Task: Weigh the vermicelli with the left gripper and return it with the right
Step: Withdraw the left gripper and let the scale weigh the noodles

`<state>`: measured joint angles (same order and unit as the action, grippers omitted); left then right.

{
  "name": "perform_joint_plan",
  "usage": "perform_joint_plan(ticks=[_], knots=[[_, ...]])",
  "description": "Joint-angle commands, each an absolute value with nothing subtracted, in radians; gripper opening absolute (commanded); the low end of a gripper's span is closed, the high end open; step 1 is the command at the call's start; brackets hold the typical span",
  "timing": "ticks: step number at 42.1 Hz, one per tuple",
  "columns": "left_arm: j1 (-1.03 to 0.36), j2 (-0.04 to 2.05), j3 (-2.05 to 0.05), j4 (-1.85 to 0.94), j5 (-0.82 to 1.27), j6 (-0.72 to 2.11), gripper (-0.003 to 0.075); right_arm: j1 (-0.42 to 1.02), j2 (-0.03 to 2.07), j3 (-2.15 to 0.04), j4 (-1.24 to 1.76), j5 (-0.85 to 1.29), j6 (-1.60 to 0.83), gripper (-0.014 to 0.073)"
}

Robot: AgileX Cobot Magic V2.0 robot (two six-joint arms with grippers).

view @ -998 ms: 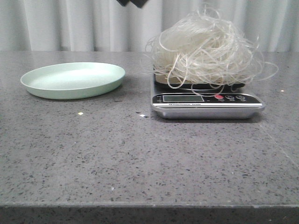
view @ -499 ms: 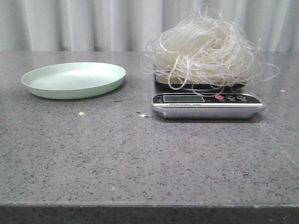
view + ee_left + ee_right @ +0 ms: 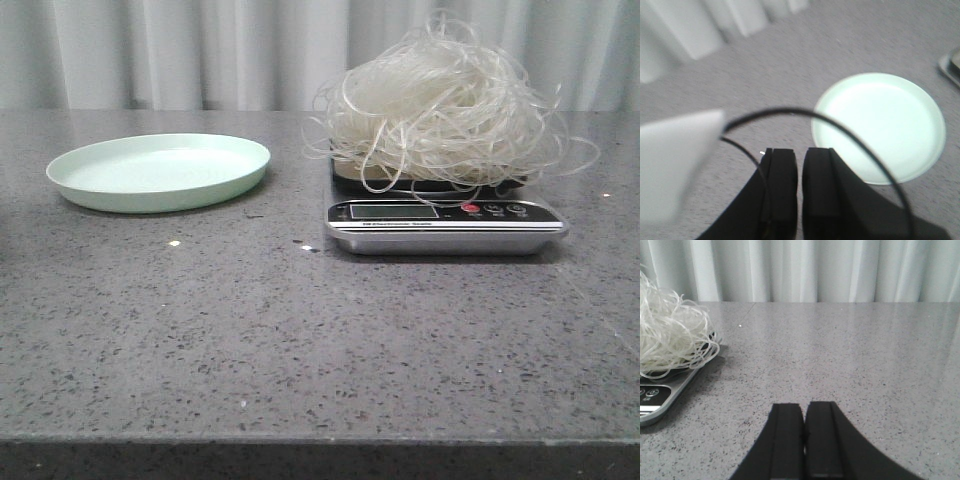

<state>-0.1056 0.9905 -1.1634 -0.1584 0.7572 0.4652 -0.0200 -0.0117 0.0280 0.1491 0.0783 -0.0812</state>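
Front: vermicelli (image 3: 440, 110) on scale (image 3: 445, 220); wrists: grippers.

Only the wrist views show any of the robot, apart from a bit of the left gripper at the front view's left edge. The left gripper (image 3: 800, 187) has two matte black fingers with flat, squared tips, each widening toward its base into a flaring black body. A thin black cable (image 3: 850, 127) arches over the fingers, and a blurred white block (image 3: 675, 165) sits beside them. The right gripper (image 3: 804, 432) has the same matte black, square-tipped fingers flaring outward at the base.
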Motion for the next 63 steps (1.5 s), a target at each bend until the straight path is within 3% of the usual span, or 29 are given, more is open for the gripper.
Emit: perform_joint_plan(ticks=[1,9,18,30,41,48,52,59,63], knots=[[-0.103,0.865,-1.043,-0.156,0.497,0.444,0.0145,-0.027,-0.027,0.019,0.155,-0.019,-0.086,0.0151],[-0.103,0.62,-0.704,-0.156,0.185,0.444,0.0145,-0.027,-0.027,0.019,0.155,-0.04,-0.086,0.0151],[-0.103,0.437,-0.489,-0.162,0.129,0.444,0.0145,-0.027,-0.027,0.011,0.156,-0.161,-0.086,0.0151],[-0.119,0.374,-0.446,-0.194,0.109,0.444,0.0145,-0.027,0.02,-0.192,0.207,-0.139,-0.086,0.0153],[-0.139,0.374,-0.446,-0.194,0.104,0.444,0.0145,-0.024,0.288,-0.538,0.207,-0.087,-0.086,0.0151],[-0.139,0.374,-0.446,-0.194,0.104,0.444,0.0145,0.012,0.473,-0.793,0.207,0.111,-0.086,0.0157],[-0.139,0.374,-0.446,-0.194,0.104,0.444,0.0145,0.045,0.572,-0.921,0.207,0.268,-0.086,0.0237],[-0.139,0.374,-0.446,-0.194,0.104,0.444,0.0145,0.095,0.736,-1.072,0.207,0.455,-0.115,0.0473],[-0.139,0.374,-0.446,-0.194,0.104,0.444,0.0145,0.118,0.825,-1.137,0.207,0.552,-0.156,0.053]])
